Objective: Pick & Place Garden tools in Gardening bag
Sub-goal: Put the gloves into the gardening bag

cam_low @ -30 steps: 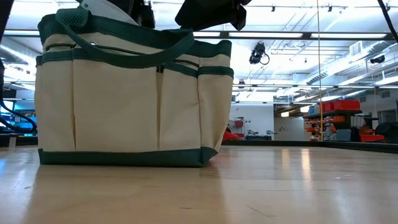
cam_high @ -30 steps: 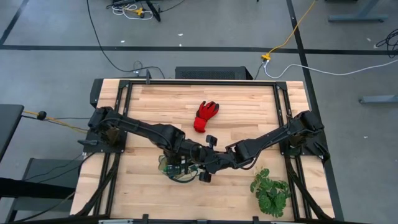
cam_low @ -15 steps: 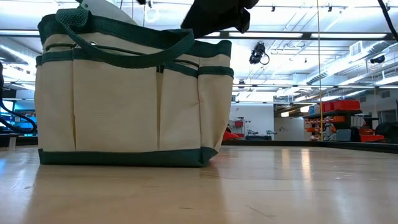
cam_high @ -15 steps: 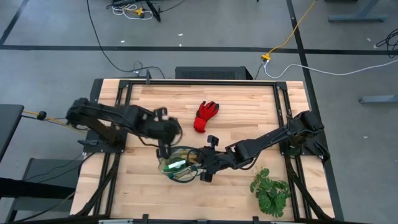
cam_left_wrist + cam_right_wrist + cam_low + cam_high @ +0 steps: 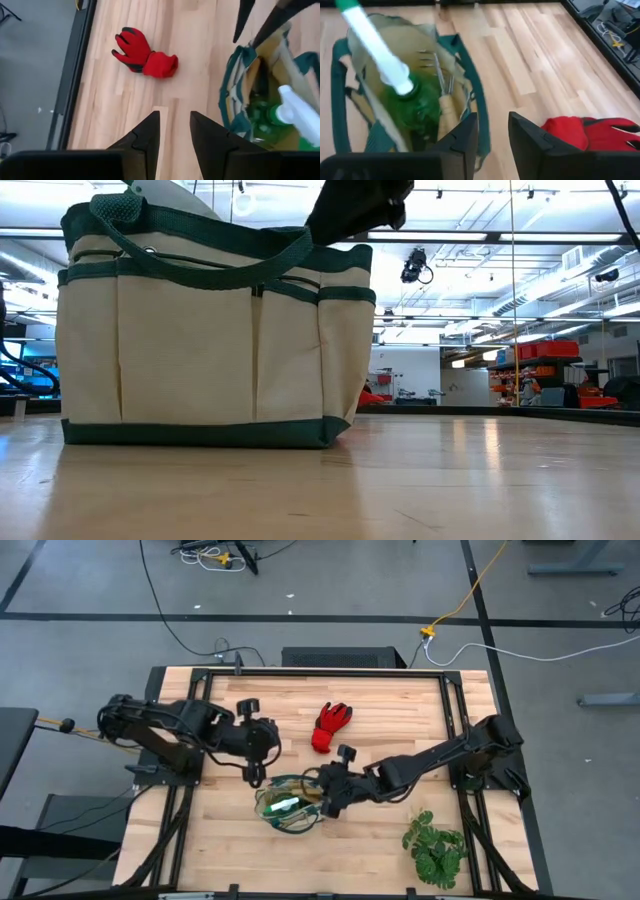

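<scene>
Left wrist view: left gripper, narrowly open and empty, faces soft red glove; pinch its cuff.

Overhead view stares straight down on the whole pale wooden surface; low view sits at surface level, tight against the cream canvas bag with green trim; both wrist views look down, sharing bag and red glove
</scene>
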Motion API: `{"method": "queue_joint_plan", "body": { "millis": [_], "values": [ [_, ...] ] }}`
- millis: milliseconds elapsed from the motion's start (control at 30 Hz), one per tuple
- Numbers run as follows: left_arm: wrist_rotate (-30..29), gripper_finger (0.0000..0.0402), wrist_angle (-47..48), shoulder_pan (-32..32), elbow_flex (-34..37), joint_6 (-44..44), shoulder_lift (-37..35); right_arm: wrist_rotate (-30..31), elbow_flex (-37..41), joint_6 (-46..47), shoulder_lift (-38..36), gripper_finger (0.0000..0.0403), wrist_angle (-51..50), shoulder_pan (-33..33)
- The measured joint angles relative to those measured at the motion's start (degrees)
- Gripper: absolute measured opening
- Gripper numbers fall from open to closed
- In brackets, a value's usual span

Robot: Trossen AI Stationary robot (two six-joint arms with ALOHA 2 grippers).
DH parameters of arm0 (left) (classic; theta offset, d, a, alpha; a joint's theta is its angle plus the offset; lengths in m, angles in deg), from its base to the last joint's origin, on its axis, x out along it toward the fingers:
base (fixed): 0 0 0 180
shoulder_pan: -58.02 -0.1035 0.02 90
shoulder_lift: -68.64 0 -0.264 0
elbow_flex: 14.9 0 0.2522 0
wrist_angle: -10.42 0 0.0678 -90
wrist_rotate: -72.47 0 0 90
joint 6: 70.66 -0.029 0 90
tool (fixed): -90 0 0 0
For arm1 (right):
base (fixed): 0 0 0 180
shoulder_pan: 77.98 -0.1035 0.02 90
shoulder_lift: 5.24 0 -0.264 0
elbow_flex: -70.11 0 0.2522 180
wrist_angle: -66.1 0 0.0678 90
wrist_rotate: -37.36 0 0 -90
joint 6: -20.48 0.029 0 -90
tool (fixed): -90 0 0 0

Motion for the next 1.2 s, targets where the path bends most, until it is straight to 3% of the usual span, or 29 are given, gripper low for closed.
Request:
{"method": "queue_joint_plan", "body": {
  "millis": [400,533,1200],
  "values": [
    [1.4,0.0077,-0.1,-5.3,0.0,-8.0,0.2,-2.7,0.0,-3.2,-6.3,0.0112,-2.9,7.8],
    [1.5,0.0066,-0.2,-7.9,0.0,-9.5,0.2,-6.6,0.0,-5.0,-6.4,0.0112,-3.9,10.8],
    [3.0,0.0062,3.6,-15.1,0.0,-12.2,0.2,-17.9,-0.1,-10.6,-5.7,0.0112,-7.8,29.1]
  ]
}}
